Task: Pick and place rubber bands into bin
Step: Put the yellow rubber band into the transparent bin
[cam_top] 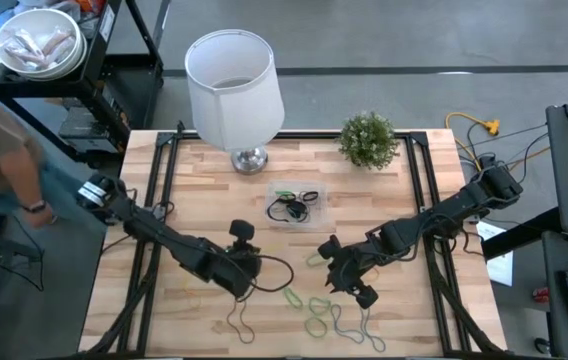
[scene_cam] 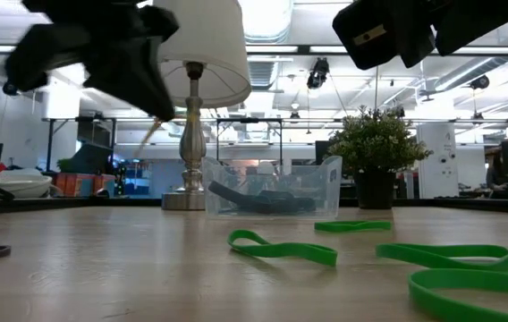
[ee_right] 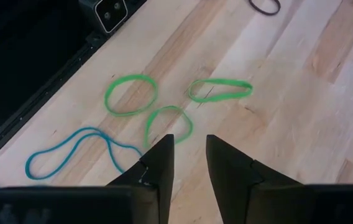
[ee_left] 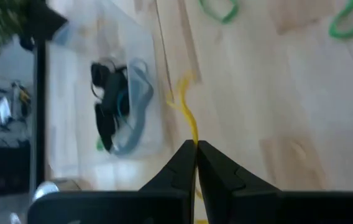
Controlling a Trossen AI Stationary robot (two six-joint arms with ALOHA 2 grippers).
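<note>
The clear bin [cam_top: 294, 208] stands at the table's middle with dark, grey and green rubber bands in it; it also shows in the low view [scene_cam: 272, 188] and the left wrist view [ee_left: 114, 106]. My left gripper [cam_top: 249, 262] is near-left of the bin, shut on a thin yellow rubber band [ee_left: 186, 118]. My right gripper [ee_right: 189, 140] is open and empty above loose green bands [ee_right: 168, 123] [ee_right: 131, 94] [ee_right: 220, 89], near-right of the bin [cam_top: 349, 285]. A long teal band [ee_right: 71, 149] lies beside them. My left gripper pinches the yellow band partway along between its two shut fingertips. Part of the band trails slack beyond the fingertips toward the table. In the low view the gripper is up off the table and a thin tan strand [scene_cam: 149, 132] hangs from it.
A white lamp [cam_top: 234, 80] stands behind the bin, a small potted plant [cam_top: 369, 140] at the far right. More green bands [scene_cam: 281, 249] and a tan one [cam_top: 239, 320] lie near the front edge. A person [cam_top: 4, 150] stands off the table's left.
</note>
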